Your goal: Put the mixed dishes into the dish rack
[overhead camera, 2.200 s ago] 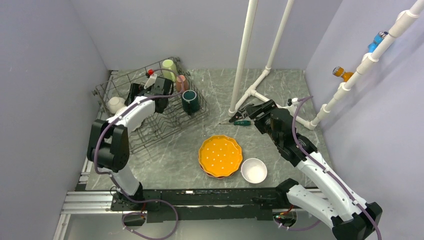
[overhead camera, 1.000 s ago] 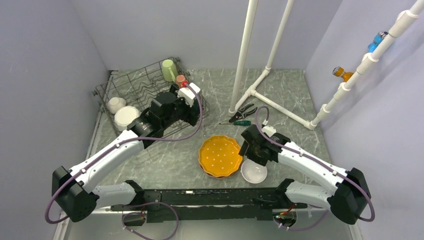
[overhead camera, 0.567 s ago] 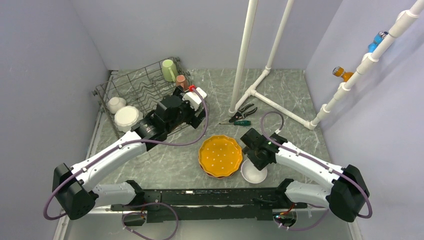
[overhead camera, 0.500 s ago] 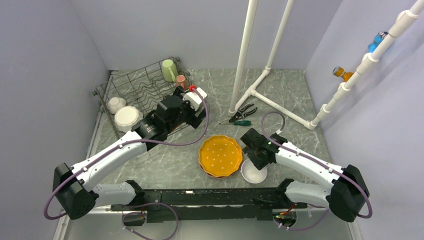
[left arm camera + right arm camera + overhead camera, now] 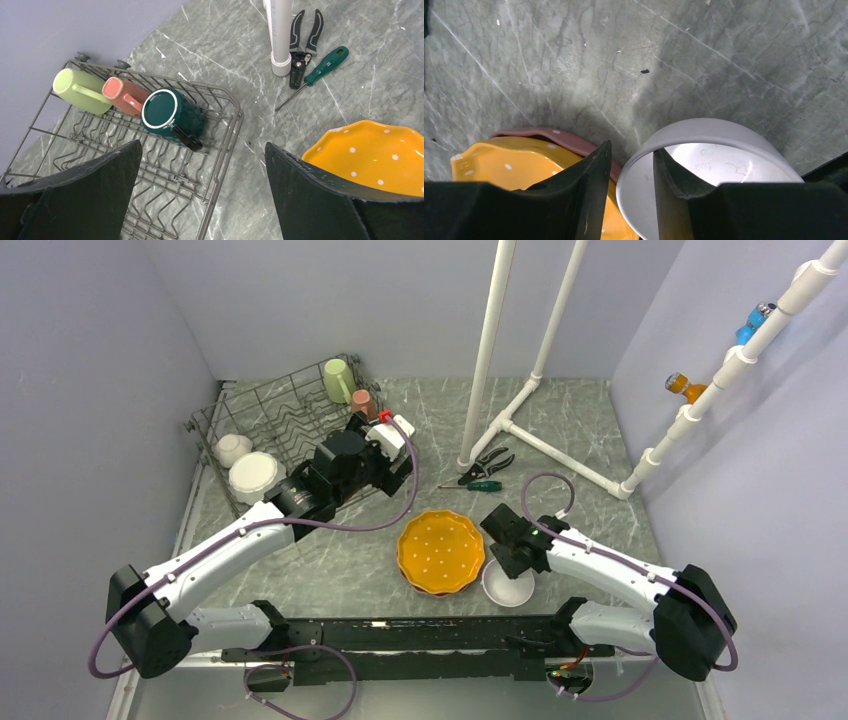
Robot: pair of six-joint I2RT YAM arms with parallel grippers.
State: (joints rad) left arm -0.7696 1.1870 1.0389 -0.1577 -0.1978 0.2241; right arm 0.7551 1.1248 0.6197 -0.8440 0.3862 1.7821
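Note:
The plain white bowl stands upright on the table beside the stacked orange dotted plates. My right gripper straddles the bowl's far-left rim: one finger inside, one outside, a thin gap showing, and it is closing. My left gripper hovers wide open and empty over the right edge of the dish rack. In the rack lie a pale green mug, a pink mug and a dark teal mug. A pale bowl rests at the rack's left end.
Black-handled pliers and a green screwdriver lie by the foot of a white upright pipe. More white pipework crosses the back right of the table. A small white cup sits in the rack's left corner.
My right gripper came down over the white bowl's rim and its jaws narrowed around it. My left arm drew out of the rack toward the plates, then held still.

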